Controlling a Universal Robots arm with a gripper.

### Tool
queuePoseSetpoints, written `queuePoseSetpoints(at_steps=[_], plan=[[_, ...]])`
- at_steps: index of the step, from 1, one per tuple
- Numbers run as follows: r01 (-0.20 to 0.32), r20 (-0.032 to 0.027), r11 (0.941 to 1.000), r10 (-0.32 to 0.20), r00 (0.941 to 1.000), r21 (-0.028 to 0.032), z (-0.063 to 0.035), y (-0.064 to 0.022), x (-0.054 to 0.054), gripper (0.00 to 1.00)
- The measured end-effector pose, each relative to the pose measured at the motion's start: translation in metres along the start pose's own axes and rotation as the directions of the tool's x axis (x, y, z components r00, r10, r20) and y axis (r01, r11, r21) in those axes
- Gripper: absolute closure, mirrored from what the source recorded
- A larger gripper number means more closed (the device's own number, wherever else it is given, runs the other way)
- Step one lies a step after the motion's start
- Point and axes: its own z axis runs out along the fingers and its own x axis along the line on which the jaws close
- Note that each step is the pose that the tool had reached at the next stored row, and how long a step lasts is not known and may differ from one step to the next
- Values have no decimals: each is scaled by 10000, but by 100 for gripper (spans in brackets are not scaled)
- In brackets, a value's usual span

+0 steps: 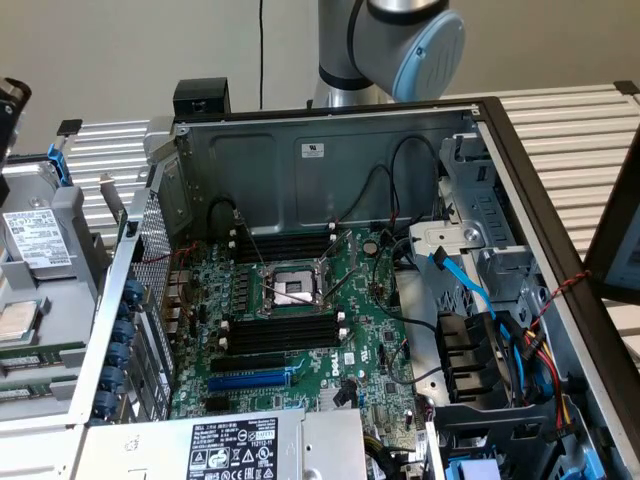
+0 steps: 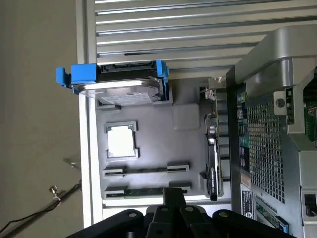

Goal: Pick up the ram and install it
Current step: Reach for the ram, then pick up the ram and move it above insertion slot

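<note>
Two ram sticks, thin and dark green, lie side by side in holders of a grey tray (image 2: 188, 119): one ram stick (image 2: 146, 170) and a second (image 2: 143, 191) nearer to my gripper. My gripper (image 2: 173, 199) hangs above the tray's edge, well clear of the nearer stick, with its black fingertips together and nothing between them. In the exterior view the open computer case shows the motherboard (image 1: 380, 300), with empty black memory slots (image 1: 285, 333) on one side of the CPU socket (image 1: 290, 290) and more (image 1: 282, 243) on the other. A blue slot (image 1: 250, 380) lies nearer the front.
The tray also holds a hard drive in a blue caddy (image 2: 119, 79), a CPU chip (image 2: 121, 140) and a card standing on edge (image 2: 213, 153). The case's perforated wall (image 2: 267, 144) stands beside the tray. Cables (image 1: 480, 300) and drive bays crowd the exterior view's right.
</note>
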Motion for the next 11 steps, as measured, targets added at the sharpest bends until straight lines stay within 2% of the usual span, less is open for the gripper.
queuePoseSetpoints(at_steps=[11], plan=[[1,-2,10000,-1,10000,1,0,-1,3,89]])
